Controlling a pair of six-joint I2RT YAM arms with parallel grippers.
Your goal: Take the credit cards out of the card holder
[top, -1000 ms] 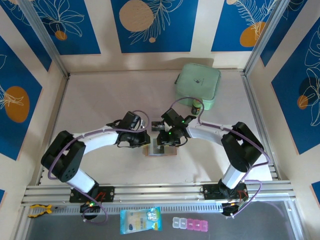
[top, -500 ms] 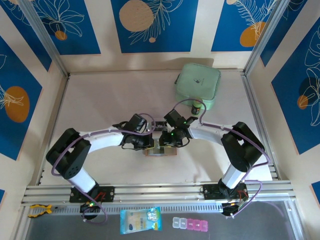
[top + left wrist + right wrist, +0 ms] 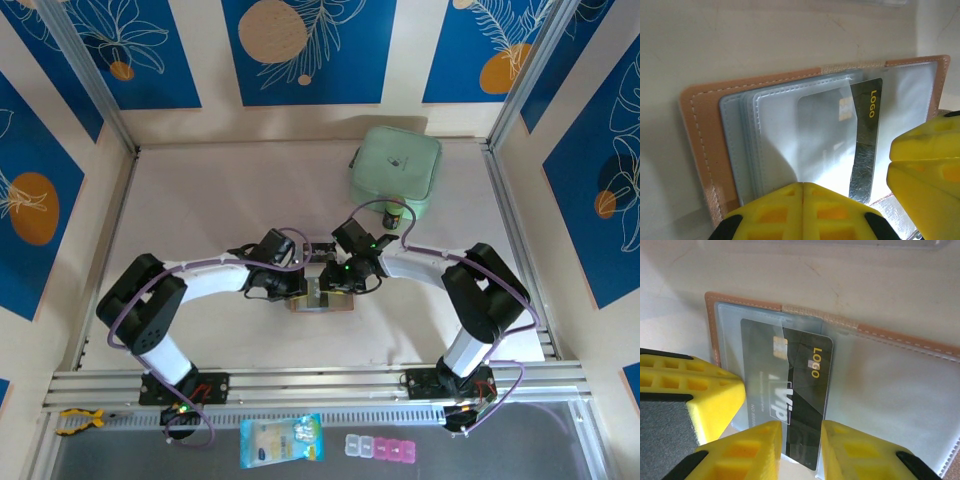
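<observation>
Blue leaf-print panels line the walls (image 3: 300, 60) around a pale tabletop (image 3: 200, 200). From above, a mint-green zip pouch (image 3: 395, 172) lies at the far right, well apart from the holder (image 3: 322, 303), which sits mid-tabletop beneath both arms. The left claw (image 3: 306, 280) and right claw (image 3: 335, 284) stand apart over it, with some of its inside showing between them.

The left wrist view shows that inside. The holder has a salmon-tan leather-like cover with pale stitching and a rounded corner, and it holds a stack of frosted, stitched plastic sleeves (image 3: 770, 130). A dark card (image 3: 865, 145) with gold "LOGO" lettering lies half under a sleeve, half bare. The left claw's moulded yellow fingers (image 3: 770, 210) are pressed together with no gap. Whether a sleeve edge is pinched between them I cannot tell.

The right wrist view adds the card's glossy faceted face and white "Vip" lettering. The right claw's fingers (image 3: 760, 450) stand partly apart, with the card's near end showing in the gap. Contact with the card cannot be judged. The left claw's yellow finger, grey-padded, sits just beside at the left.
</observation>
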